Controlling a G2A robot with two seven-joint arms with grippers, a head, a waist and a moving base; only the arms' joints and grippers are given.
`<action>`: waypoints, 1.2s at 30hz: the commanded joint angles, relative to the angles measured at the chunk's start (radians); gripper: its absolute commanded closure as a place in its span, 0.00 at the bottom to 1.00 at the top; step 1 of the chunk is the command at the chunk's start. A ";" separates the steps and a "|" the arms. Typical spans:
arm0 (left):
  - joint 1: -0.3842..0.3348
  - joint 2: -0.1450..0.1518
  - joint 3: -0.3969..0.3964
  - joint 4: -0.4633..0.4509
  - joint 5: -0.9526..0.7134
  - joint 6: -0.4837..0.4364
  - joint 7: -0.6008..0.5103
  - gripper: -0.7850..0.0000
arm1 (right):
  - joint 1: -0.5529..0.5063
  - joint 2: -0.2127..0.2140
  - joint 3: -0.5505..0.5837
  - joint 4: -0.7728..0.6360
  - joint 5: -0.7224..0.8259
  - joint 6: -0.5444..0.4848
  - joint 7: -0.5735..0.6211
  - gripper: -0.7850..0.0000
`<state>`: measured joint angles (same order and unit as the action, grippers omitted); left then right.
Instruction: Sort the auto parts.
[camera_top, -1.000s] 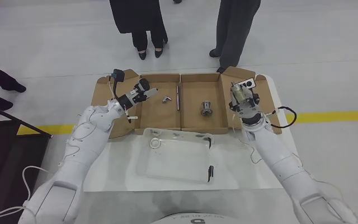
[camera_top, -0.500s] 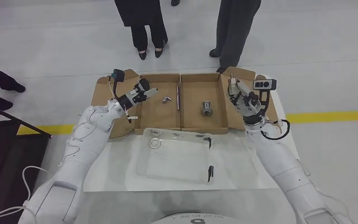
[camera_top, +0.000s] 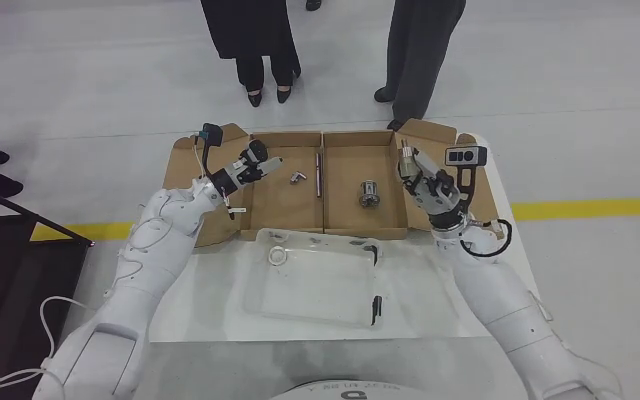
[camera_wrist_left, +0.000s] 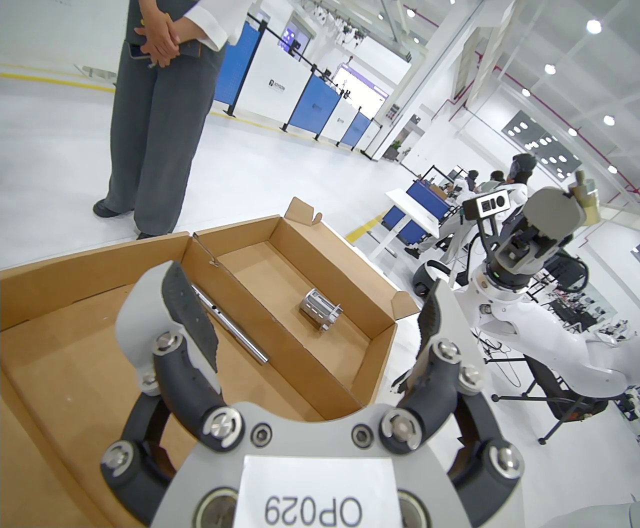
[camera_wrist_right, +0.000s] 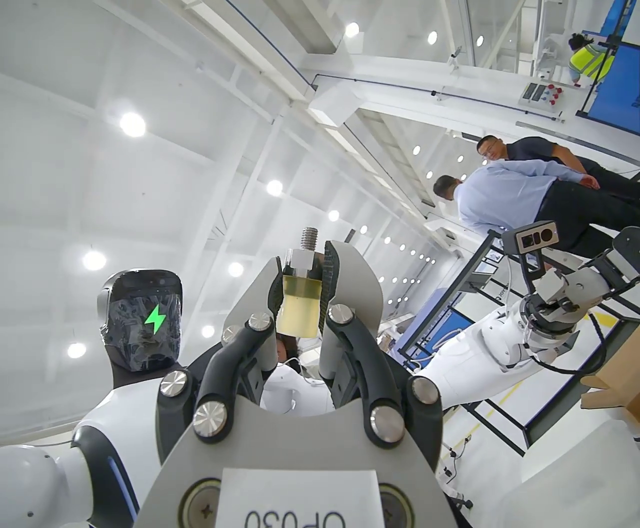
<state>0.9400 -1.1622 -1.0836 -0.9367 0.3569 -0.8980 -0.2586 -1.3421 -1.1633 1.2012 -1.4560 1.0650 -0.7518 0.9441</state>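
My right gripper (camera_wrist_right: 300, 265) is shut on a yellowish bushing with a threaded stud (camera_wrist_right: 300, 300), pointing up towards the ceiling. From above, the right gripper (camera_top: 408, 162) hangs over the right wall of the right cardboard box (camera_top: 345, 145), which holds a ribbed metal cylinder (camera_top: 370, 192). Over the left cardboard box (camera_top: 270, 215) my left gripper (camera_top: 266, 164) stands open with nothing in it. A metal rod (camera_top: 318, 172) and a small fitting (camera_top: 297, 177) lie in that box. The left wrist view shows the rod (camera_wrist_left: 230, 322) and the cylinder (camera_wrist_left: 320, 311) beyond the open left gripper (camera_wrist_left: 305, 295).
A clear plastic tray (camera_top: 320, 290) sits in front of the boxes with a white ring (camera_top: 277, 256) and two small black parts (camera_top: 376, 310) (camera_top: 372, 252). Box flaps stand out on both sides. People stand beyond the table's far edge.
The right wrist has turned, and its gripper has shifted a little left towards the right box, still holding the bushing. The left arm has not moved.
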 joint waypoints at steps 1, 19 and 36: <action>0.000 0.000 0.000 0.000 0.000 0.000 0.000 0.00 | 0.000 0.000 0.000 0.000 0.000 0.000 0.000 1.00; 0.000 0.000 0.000 0.000 0.000 0.000 0.000 0.00 | 0.118 -0.053 -0.146 0.052 -1.276 0.375 -0.918 1.00; 0.000 0.000 0.000 0.000 0.000 0.000 0.000 0.00 | 0.248 -0.119 -0.315 0.245 -1.749 0.778 -1.039 1.00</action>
<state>0.9400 -1.1622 -1.0836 -0.9367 0.3569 -0.8980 -0.2586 -1.1019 -1.2795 0.8937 -1.2234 -0.6657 0.0045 -0.1120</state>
